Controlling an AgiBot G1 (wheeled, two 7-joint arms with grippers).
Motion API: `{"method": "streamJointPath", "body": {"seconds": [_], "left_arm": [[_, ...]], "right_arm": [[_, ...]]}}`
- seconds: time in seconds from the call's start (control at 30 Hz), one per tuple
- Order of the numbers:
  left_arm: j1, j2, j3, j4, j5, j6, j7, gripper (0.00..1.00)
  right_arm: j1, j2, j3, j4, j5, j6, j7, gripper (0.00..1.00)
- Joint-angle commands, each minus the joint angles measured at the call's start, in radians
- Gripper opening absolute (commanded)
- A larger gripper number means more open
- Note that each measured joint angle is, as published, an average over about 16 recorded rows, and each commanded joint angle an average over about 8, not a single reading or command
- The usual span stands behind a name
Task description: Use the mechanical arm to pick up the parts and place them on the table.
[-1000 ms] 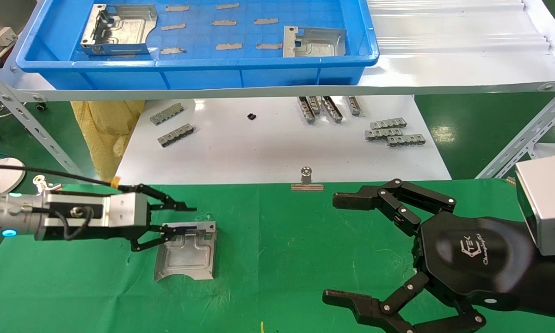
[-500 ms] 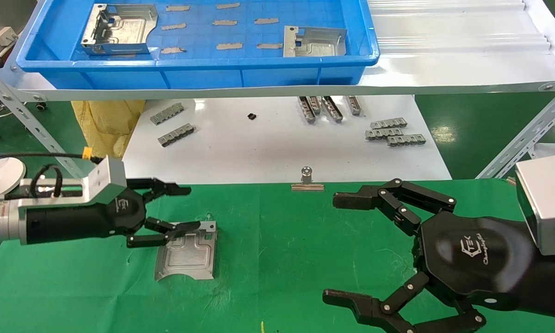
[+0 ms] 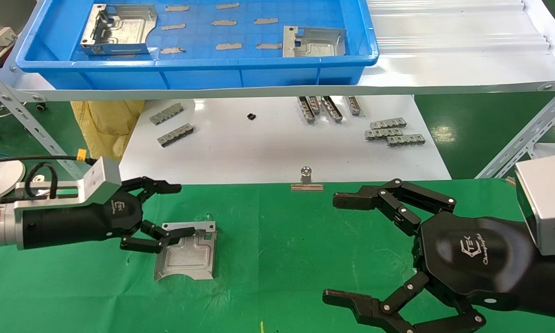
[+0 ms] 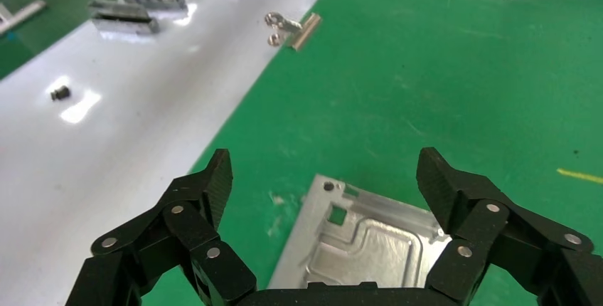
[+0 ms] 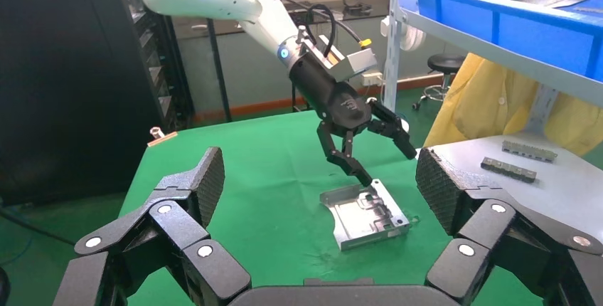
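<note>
A silvery stamped part (image 3: 187,252) lies flat on the green table (image 3: 282,240); it also shows in the left wrist view (image 4: 370,238) and the right wrist view (image 5: 366,213). My left gripper (image 3: 169,210) is open and empty just above the part's left far edge, one finger over that edge, the other raised toward the table's far edge. Two more parts (image 3: 118,28) (image 3: 312,41) lie in the blue bin (image 3: 203,74) on the shelf. My right gripper (image 3: 347,249), the black "TEK" hand, is open and empty over the table's right side.
A white tabletop (image 3: 277,148) beyond the green cloth holds small grey slotted bars (image 3: 393,132) (image 3: 175,134). A metal clip (image 3: 306,181) fastens the cloth's far edge. Thin grey strips lie in the bin. Shelf legs stand at left and right.
My left gripper has rolled about its wrist and risen a little, staying over the part. The part lies where it was. The right arm has not moved.
</note>
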Motion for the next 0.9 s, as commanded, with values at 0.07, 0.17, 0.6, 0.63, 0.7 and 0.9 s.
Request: {"method": "streamJointPath", "body": {"seconds": [0.07, 0.17, 0.6, 0.63, 0.7, 0.9], "left_arm": [[0.028, -0.017, -0.016, -0.059, -0.023, -0.004, -0.035, 1.0], [0.06, -0.036, -0.033, -0.126, -0.049, -0.009, -0.074, 1.0], [0.196, -0.119, -0.108, -0.416, -0.16, -0.03, -0.241, 1.0], [0.206, -0.125, -0.114, -0.439, -0.168, -0.032, -0.254, 1.0], [0.227, -0.138, -0.126, -0.483, -0.185, -0.035, -0.28, 1.0], [0.29, -0.176, -0.16, -0.617, -0.236, -0.044, -0.357, 1.0]], "right_arm": [[0.0, 0.0, 0.0, 0.0, 0.0, 0.0, 0.0, 1.0], [0.0, 0.0, 0.0, 0.0, 0.0, 0.0, 0.0, 1.0], [0.0, 0.0, 0.0, 0.0, 0.0, 0.0, 0.0, 1.0], [0.0, 0.0, 0.0, 0.0, 0.0, 0.0, 0.0, 1.0], [0.0, 0.0, 0.0, 0.0, 0.0, 0.0, 0.0, 1.0], [0.0, 0.0, 0.0, 0.0, 0.0, 0.0, 0.0, 1.0]]}}
